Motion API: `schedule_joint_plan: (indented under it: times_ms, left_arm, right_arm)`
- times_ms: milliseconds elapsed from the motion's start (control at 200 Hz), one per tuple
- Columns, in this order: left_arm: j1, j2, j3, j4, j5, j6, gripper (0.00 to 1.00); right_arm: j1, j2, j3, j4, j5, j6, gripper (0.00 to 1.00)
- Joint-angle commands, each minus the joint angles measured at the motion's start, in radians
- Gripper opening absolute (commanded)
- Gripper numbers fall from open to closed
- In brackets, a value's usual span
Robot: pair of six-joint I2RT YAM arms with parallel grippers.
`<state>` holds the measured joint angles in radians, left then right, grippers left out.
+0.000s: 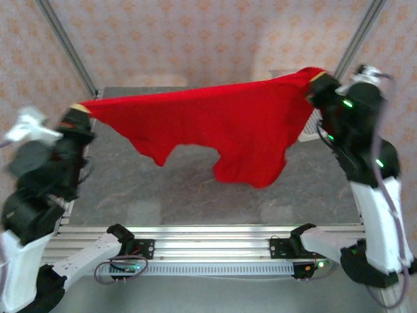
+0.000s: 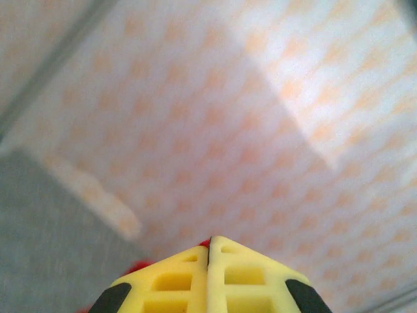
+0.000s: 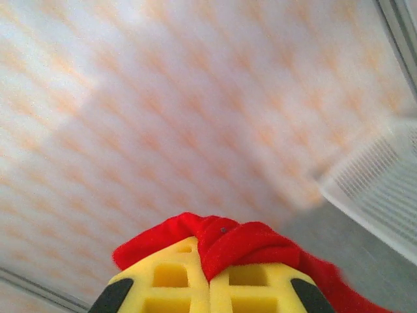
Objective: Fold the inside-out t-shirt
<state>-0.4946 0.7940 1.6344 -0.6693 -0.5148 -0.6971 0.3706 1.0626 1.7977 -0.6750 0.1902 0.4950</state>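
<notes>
The red t-shirt (image 1: 215,124) hangs stretched in the air between both arms, its lower part drooping toward the grey table (image 1: 163,189). My left gripper (image 1: 79,109) is shut on its left corner; in the left wrist view a sliver of red t-shirt (image 2: 206,244) peeks past the pressed yellow fingers (image 2: 176,280) of the left gripper (image 2: 209,242). My right gripper (image 1: 319,78) is shut on the right corner, held higher. In the right wrist view a bunch of red t-shirt (image 3: 228,241) folds over the tips of the right gripper (image 3: 210,274).
A white mesh basket (image 1: 314,124) stands at the table's right side behind the shirt, also seen as the basket (image 3: 378,189) in the right wrist view. Metal frame posts (image 1: 65,45) rise at the back corners against patterned wallpaper. An aluminium rail (image 1: 208,244) runs along the near edge.
</notes>
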Motion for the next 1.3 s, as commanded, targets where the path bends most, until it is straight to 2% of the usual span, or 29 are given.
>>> schedule_joint_plan:
  times_ms: [0,130,215,280,370,545,600,666,861,1026,1166,1291]
  left_arm:
    - [0.013,0.107,0.102,-0.13,-0.151,0.275,0.0]
    - [0.013,0.191,0.229,-0.102,-0.126,0.335,0.0]
    - [0.015,0.232,0.264,-0.059,-0.083,0.363,0.0]
    - [0.017,0.262,0.272,-0.013,-0.024,0.402,0.0]
    - [0.022,0.306,0.313,0.035,0.08,0.467,0.0]
    - [0.023,0.358,0.509,0.024,0.147,0.414,0.0]
    - [0.023,0.348,0.533,0.035,0.156,0.389,0.0]
    - [0.022,0.326,0.533,0.04,0.17,0.363,0.0]
    - [0.023,0.251,0.489,-0.043,0.271,0.4,0.0]
    - [0.023,0.192,0.461,-0.029,0.361,0.522,0.0]
    - [0.022,0.208,0.532,-0.049,0.371,0.576,0.0]
    - [0.023,0.237,0.578,-0.078,0.302,0.626,0.0]
  right_arm:
    - [-0.003,0.012,-0.001,0.038,0.022,-0.064,0.0]
    - [-0.003,0.051,0.155,-0.002,0.005,-0.132,0.0]
    - [-0.004,0.065,0.175,0.087,-0.092,-0.146,0.0]
    - [-0.004,0.1,0.206,0.13,-0.162,-0.141,0.0]
    - [-0.003,0.182,0.319,0.112,-0.181,-0.161,0.0]
    - [-0.004,0.233,0.514,0.09,-0.183,-0.222,0.0]
    - [-0.004,0.232,0.564,0.059,-0.177,-0.261,0.0]
    - [-0.004,0.22,0.622,-0.016,-0.143,-0.231,0.0]
    - [-0.003,0.086,0.577,-0.064,-0.265,-0.195,0.0]
    - [-0.004,0.028,0.539,-0.041,-0.34,-0.176,0.0]
    - [-0.003,0.087,0.622,-0.064,-0.304,-0.143,0.0]
    - [-0.003,0.153,0.646,-0.085,-0.293,-0.137,0.0]
